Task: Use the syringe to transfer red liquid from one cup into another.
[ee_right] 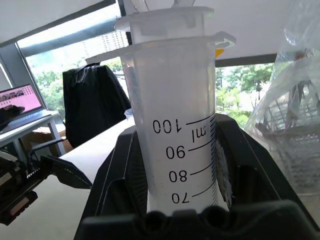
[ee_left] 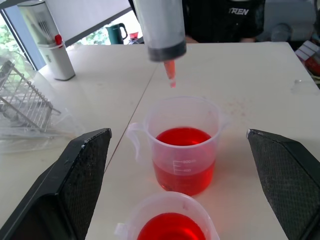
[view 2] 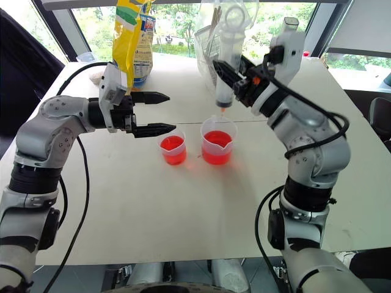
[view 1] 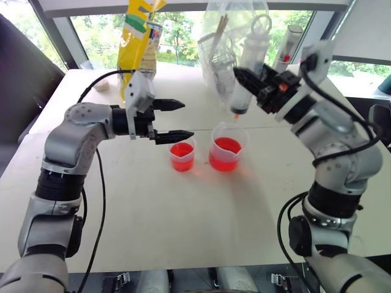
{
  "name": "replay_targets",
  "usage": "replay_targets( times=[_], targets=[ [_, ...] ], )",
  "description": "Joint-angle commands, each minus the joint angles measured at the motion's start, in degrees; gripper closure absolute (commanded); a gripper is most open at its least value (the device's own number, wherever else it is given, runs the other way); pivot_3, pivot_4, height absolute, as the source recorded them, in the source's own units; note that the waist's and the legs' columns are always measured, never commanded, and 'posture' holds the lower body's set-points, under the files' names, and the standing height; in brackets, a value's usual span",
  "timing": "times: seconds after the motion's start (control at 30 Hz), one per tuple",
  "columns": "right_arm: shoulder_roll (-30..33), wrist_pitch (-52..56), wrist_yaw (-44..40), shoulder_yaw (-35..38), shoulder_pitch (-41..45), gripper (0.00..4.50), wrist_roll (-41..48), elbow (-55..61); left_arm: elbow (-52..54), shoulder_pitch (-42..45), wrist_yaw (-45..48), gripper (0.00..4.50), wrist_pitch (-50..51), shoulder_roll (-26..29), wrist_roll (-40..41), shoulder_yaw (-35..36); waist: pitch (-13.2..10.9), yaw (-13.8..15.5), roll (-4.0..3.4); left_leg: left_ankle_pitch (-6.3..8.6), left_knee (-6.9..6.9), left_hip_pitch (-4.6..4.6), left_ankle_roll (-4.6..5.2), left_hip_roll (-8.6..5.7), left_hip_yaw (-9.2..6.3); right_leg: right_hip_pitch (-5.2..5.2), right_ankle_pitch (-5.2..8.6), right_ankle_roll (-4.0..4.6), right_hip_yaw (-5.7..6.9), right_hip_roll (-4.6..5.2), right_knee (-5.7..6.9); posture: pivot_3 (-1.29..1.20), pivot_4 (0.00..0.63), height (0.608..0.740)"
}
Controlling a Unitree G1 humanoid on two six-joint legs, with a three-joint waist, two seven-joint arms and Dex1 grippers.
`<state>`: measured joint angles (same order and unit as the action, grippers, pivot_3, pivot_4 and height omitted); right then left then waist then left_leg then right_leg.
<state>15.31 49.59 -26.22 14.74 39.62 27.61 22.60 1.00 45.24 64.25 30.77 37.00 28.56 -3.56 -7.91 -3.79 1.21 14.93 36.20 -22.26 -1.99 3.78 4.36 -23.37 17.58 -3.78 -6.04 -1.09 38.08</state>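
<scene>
Gripping syringe (view 1: 243, 91) upright over larger cup (view 1: 226, 154), right fingers (view 1: 259, 88).

Occlusions and frame cut-offs

The syringe (ee_left: 161, 27) barrel runs out past the frame edge in the left wrist view; its lower barrel is hidden between the right gripper (ee_right: 175, 200) fingers in the right wrist view. The smaller cup (ee_left: 172, 225) is cut off at the frame edge. The printed marks on the larger cup (ee_left: 184, 145) are too small to read.
</scene>
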Motion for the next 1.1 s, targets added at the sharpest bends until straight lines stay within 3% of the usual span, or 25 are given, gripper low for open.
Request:
replay_targets(
  times=[0.03, 0.23, 0.5, 1.1],
  targets=[
    [-1.38, -6.66, -0.67, -3.24, -4.52, 3.10, -0.19, 1.50, 0.00, 2.68, 1.19, 0.00, -0.94, 0.73, -0.45, 0.70, 0.00, -0.07, 0.00, 0.00, -0.01, 0.00, 0.00, 0.00, 0.00, 0.00, 0.00, 0.00, 0.00, -0.01, 0.00, 0.00, 0.150, 0.739],
    [-2.52, -16.61, -1.27, -9.35, -12.61, 3.10, -3.79, -1.90, -1.92, 4.92, 1.84, 0.00, -0.87, 0.10, -0.81, 0.92, -0.01, -0.23, -0.01, 0.00, -0.03, 0.06, 0.00, 0.04, -0.01, -0.01, 0.00, 0.00, -0.01, -0.10, 0.03, 0.00, 0.150, 0.739],
    [-2.99, -26.64, -1.32, -15.36, -16.49, 3.10, -9.56, -7.76, -5.76, 9.26, 1.49, 0.00, -1.31, -3.07, -1.31, 0.32, 0.00, -0.01, 0.00, 0.00, 0.00, 0.04, 0.00, 0.02, 0.00, 0.01, 0.00, 0.00, 0.02, -0.09, 0.02, 0.00, 0.150, 0.739],
    [-1.55, -28.01, -1.14, -18.47, -15.62, 3.10, -13.04, -8.68, -15.67, 14.10, -1.47, 0.00, -2.03, -13.98, -3.24, 0.43, 0.00, -0.13, 0.00, -0.01, 0.02, 0.06, -0.02, 0.02, -0.01, 0.04, 0.00, 0.00, 0.01, -0.11, 0.03, 0.00, 0.150, 0.739]
  ],
)
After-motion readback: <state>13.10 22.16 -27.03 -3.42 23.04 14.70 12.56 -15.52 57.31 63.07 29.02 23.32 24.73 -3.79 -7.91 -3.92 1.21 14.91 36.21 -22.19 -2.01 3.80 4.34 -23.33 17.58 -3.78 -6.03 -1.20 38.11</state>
